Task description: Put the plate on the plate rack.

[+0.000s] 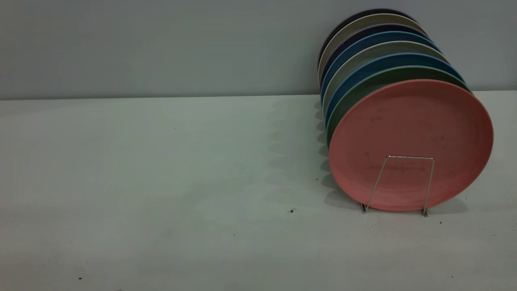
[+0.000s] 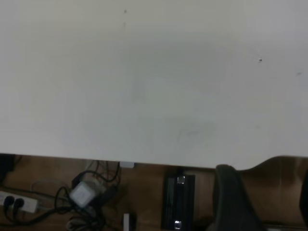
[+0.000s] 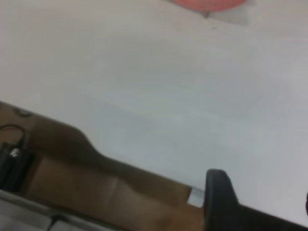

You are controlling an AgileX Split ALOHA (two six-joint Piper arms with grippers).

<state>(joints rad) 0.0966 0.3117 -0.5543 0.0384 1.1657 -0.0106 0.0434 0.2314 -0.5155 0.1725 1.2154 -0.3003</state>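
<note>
the plate [image 1: 412, 137] stands on edge at the right of the exterior frame, foremost in a row of plates [image 1: 375, 52] that leans back toward the wall [image 1: 161, 44]; it sits in the rack [image 1: 408, 182], whose front wire loop crosses its lower face and keeps it from sliding forward, so the job looks done (a judgement from how it sits); the plate is matte salmon pink, round, with a low rim and faint dark scuffs; the rack is thin silver wire bent into an upright rectangle, much shorter than the plate; the table [image 1: 161, 182] is pale, smooth, flecked with dark specks; neither arm shows in the exterior view; the left gripper [image 2: 236, 202] shows only as a dark finger at the lower right of its wrist frame, seen against the floor past the table's edge; the right gripper [image 3: 219, 197] likewise, lower right of its frame, well apart from the plate at that frame's top; for both claws i cannot tell whether they are apart or together.
</note>
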